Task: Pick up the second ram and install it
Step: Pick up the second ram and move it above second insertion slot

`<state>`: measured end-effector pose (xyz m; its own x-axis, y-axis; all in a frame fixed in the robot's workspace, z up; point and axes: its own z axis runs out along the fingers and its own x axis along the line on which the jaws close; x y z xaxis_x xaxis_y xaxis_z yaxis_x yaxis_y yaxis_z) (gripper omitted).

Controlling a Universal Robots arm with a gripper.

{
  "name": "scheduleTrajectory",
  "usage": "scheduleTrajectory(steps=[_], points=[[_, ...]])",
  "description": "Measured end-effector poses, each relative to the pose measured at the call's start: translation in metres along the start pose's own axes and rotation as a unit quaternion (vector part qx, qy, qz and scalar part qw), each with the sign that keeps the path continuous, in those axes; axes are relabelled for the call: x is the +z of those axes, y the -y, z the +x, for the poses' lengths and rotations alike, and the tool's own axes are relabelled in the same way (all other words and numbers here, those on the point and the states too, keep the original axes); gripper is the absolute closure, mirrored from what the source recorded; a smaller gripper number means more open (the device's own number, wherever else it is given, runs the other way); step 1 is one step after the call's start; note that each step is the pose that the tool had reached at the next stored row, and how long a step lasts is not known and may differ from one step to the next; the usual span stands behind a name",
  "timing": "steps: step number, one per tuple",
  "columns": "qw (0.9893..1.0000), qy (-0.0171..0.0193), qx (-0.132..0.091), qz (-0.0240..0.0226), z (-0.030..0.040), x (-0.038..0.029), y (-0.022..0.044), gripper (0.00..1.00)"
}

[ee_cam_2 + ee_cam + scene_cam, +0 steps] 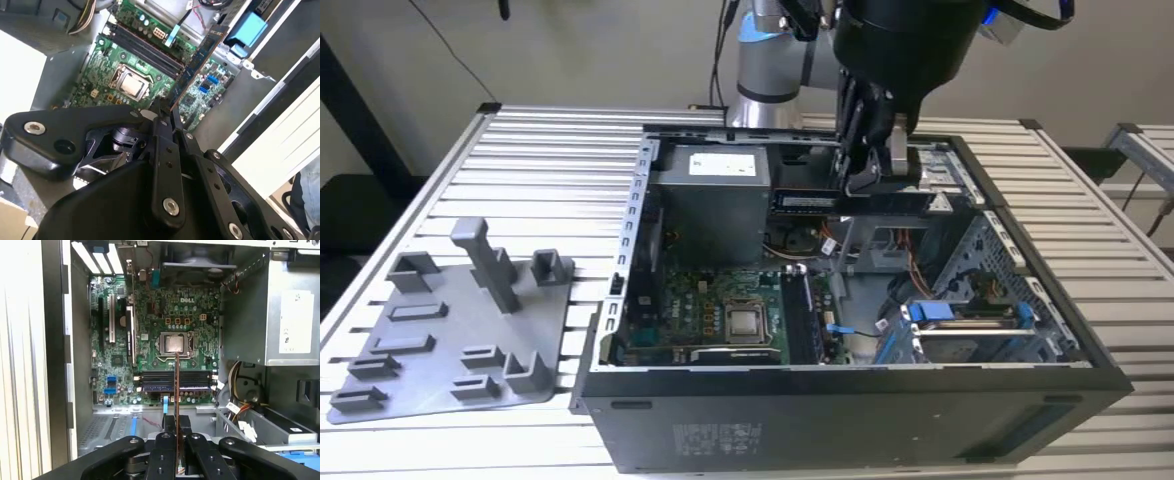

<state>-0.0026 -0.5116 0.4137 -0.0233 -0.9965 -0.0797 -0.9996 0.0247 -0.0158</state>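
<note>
- Clamping the second ram [177, 390] across its two flat faces, the gripper [177, 440] has its fingers closed down to the board's thickness. I count one gripper and one board in hand.
- In the second wrist view the board [197, 62] juts out past the gripper [167, 112], touching nothing else.
- In the exterior view the second ram [807, 201] hangs level over the open case [854, 410], just beside the power supply [707, 190] and well above the motherboard. It is not yet seated.
- Below lies one bank of memory slots [155, 381]. I make it about four parallel slots, but I cannot tell whether any is filled.
- In my judgement the board's length lies across the run of the slots [145, 47], not along it. Good seating calls for the long edge squared to one free slot, the contact edge down, and an even push along the whole length, not at one end.
- The risk I see is a tilted entry, which could jam a corner or strain the board.
- Beyond the slots sits one processor [175, 344] in its socket, with a bare metal top.
- Farther out I count one slatted table [547, 170] and one grey fixture tray [440, 345] on the exterior view's left, carrying several upright holders.
</note>
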Motion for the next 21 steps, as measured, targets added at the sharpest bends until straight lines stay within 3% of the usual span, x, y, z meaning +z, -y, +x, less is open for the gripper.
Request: scheduleTrajectory(steps=[5,8,12,17,21], points=[[1.0000,0.0000,0.000,0.0001,-0.0002,0.0001,0.0008,0.85],[1.0000,0.0000,0.000,0.0001,-0.0051,0.0005,0.0002,0.85],[1.0000,0.0000,0.000,0.0001,-0.0165,0.0014,-0.0026,0.85],[1.0000,0.0000,0.000,0.0001,-0.0372,0.0034,-0.0036,0.85],[1.0000,0.0000,0.000,0.0000,-0.0499,0.0045,-0.0039,0.85]])
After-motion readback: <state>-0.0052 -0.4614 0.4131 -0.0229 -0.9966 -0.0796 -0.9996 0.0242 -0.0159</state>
